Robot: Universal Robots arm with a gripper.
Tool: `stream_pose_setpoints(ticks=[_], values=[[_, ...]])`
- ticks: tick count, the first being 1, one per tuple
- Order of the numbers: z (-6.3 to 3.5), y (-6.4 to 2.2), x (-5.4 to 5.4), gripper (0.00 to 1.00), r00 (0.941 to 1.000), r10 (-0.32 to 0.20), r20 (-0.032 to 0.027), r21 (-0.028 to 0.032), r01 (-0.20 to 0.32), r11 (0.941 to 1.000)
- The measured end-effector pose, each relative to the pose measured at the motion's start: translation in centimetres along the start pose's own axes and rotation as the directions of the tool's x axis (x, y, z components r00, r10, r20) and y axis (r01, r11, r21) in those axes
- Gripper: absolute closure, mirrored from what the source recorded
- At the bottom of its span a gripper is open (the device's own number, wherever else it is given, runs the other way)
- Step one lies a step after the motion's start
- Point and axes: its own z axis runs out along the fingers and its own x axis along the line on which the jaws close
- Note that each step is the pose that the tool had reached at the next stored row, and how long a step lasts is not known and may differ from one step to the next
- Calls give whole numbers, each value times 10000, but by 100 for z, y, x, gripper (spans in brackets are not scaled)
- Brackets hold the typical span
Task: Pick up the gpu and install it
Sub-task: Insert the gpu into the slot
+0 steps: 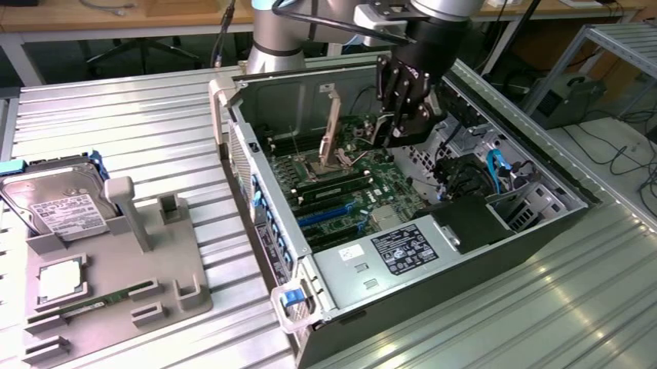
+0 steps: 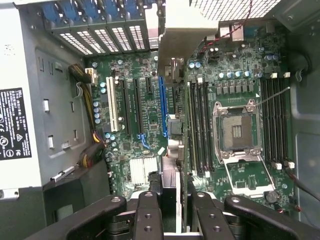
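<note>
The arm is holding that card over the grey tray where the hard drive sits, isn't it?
No. The fingers hold the gpu over the motherboard inside the open computer case, not over the grey tray. The exterior view shows this; the hard drive does sit on that tray.

A ribbed metal counter (image 1: 134, 115) is stretching across the exterior view, catching soft glare toward the exterior view's right. Behind it, a wooden desk (image 1: 123, 19) is running along the back, with a dark chair base (image 1: 144, 54) sitting beneath it. At the exterior view's right, loose cables (image 1: 621, 154) are trailing over a pale floor (image 1: 601, 142).
</note>
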Motion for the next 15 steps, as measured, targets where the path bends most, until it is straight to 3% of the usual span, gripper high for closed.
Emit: stream_pose_setpoints(ticks=[15], values=[[109,-3,-2,72,10000,0,0,0,0,10000]])
